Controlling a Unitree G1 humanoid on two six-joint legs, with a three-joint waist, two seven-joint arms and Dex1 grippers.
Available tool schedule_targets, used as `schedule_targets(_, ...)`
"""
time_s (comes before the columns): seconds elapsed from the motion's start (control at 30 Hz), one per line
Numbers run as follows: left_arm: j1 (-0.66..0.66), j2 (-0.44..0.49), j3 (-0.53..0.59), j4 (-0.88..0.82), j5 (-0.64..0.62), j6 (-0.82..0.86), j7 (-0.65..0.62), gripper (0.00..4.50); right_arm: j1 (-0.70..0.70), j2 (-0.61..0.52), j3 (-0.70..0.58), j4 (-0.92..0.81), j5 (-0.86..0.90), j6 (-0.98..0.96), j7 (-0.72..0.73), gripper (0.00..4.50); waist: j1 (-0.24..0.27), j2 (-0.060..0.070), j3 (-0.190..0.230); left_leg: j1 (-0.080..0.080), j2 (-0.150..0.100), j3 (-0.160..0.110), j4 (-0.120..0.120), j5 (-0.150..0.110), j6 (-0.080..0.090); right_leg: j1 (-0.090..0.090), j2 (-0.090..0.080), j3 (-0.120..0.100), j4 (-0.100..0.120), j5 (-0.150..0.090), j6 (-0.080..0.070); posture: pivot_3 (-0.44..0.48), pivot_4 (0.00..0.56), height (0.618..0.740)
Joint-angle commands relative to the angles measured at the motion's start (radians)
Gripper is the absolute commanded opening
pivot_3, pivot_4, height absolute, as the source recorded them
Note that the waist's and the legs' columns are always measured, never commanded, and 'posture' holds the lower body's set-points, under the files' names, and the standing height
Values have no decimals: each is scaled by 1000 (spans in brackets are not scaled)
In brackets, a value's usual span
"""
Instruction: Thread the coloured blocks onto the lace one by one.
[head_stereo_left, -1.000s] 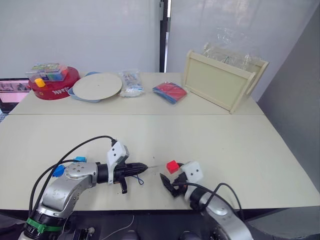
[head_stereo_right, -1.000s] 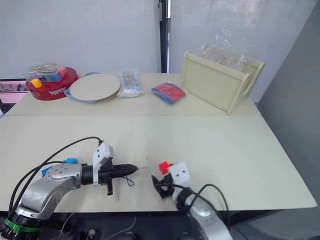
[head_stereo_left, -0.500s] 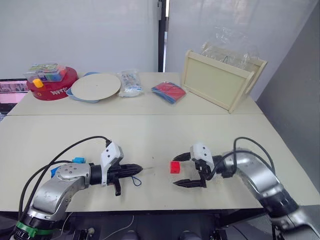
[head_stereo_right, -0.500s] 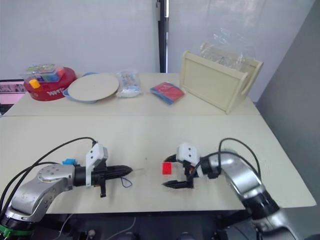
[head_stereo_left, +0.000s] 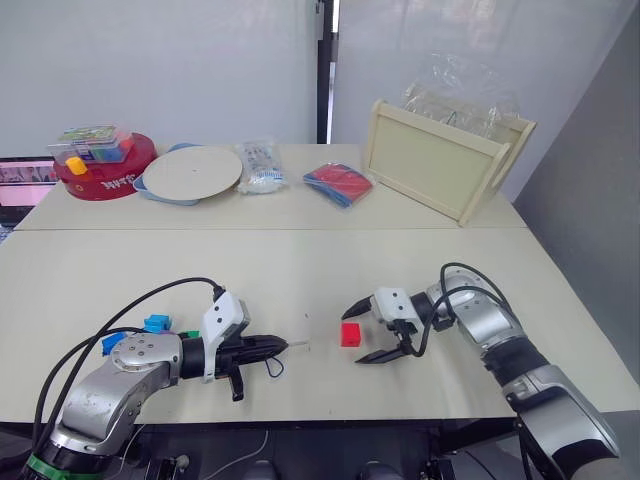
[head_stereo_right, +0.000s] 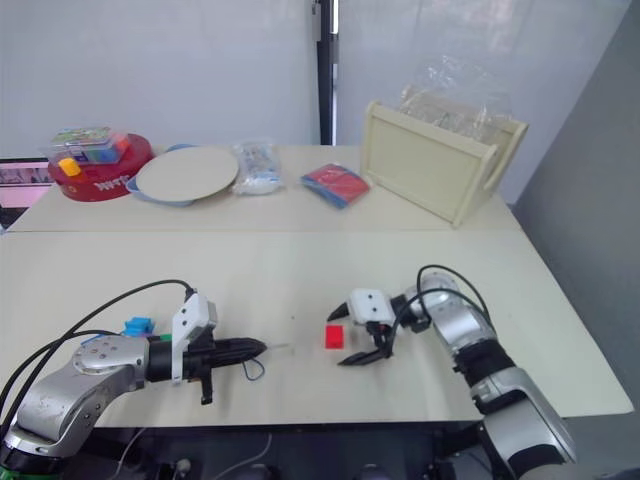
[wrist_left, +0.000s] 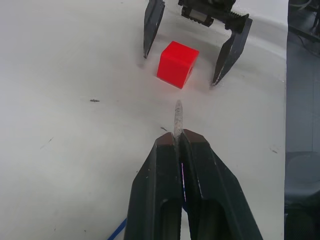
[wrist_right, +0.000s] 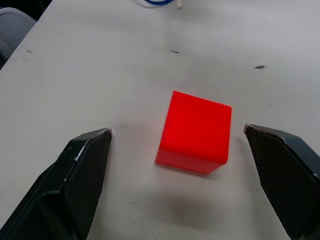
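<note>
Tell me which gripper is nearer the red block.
Right. The right gripper sits open at the red block, fingers either side. The left gripper, pinching the lace, points at it from farther off.

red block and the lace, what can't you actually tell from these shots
- Red block: a threading hole shows on the narrow right-hand face in the left wrist view; the far and under sides are hidden.
- Lace: its pale tip sticks out of the shut left tool; the blue cord behind is partly covered by the fingers, and its knotted end cannot be made out.
- Right tool: open around the block, fingers cut off by the right wrist view's edge.
</note>
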Motion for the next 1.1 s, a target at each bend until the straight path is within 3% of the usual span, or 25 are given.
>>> schedule_targets(0.03,-6,7,19,-38,-19,-1,4,0,-7,16,-31,4,6,30,-23,4241,0,0,0,0,0,0,0,0,0,0,0,0,0,0,0,0,150,740)
schedule_targets(0.17,2,6,16,-51,-18,2,11,0,65,33,-74,-62,25,150,-116,3018,1,0,0,0,0,0,0,0,0,0,0,0,0,0,0,0,150,740)
schedule_targets(0.33,9,6,12,-59,-19,5,14,0,231,42,-139,-302,83,325,-238,1310,3,0,0,0,0,0,0,0,0,0,0,0,0,0,0,0,150,740)
schedule_targets(0.37,9,6,10,-57,-18,4,13,0,266,45,-153,-359,87,366,-282,1169,3,0,0,0,0,0,0,0,0,0,0,0,0,0,0,0,150,740)
schedule_targets(0.57,-9,-3,-10,-43,-10,1,14,0,509,166,-250,-772,56,627,-697,1170,2,0,0,0,0,0,0,0,0,0,0,0,1,0,0,0,150,740)
schedule_targets(0.67,-21,-11,-20,-40,-10,1,17,0,644,341,-280,-1029,8,799,-989,1170,3,1,0,-1,0,0,-1,0,0,-1,0,1,1,0,0,0,150,740)
schedule_targets(0.73,-32,-15,-27,-32,-7,1,17,0,736,430,-233,-1149,-83,898,-1151,1170,3,1,0,-2,0,-1,-1,0,0,-2,0,0,2,0,0,0,150,740)
schedule_targets(0.87,-45,-13,-33,-22,-7,1,10,0,849,504,-135,-1220,-171,977,-1301,1170,4,0,-1,-1,-1,0,-1,0,-1,-2,-1,1,1,0,0,0,150,740)
schedule_targets(1.0,-56,0,-36,-5,2,-7,-9,0,890,551,-101,-1214,-168,1020,-1354,1170,-2,0,-1,-1,-1,0,-2,0,-1,-2,0,1,1,0,0,0,150,740)
schedule_targets(1.07,-60,3,-37,-1,4,-7,-12,0,894,543,-106,-1201,-157,1031,-1348,2202,-2,0,-1,0,0,0,-2,0,-1,-2,0,1,1,0,0,0,150,740)
schedule_targets(1.1,-60,4,-37,-1,4,-7,-13,0,896,546,-110,-1198,-143,1029,-1343,2474,-1,0,-1,0,0,0,-2,0,-1,-2,0,1,1,0,0,0,150,740)
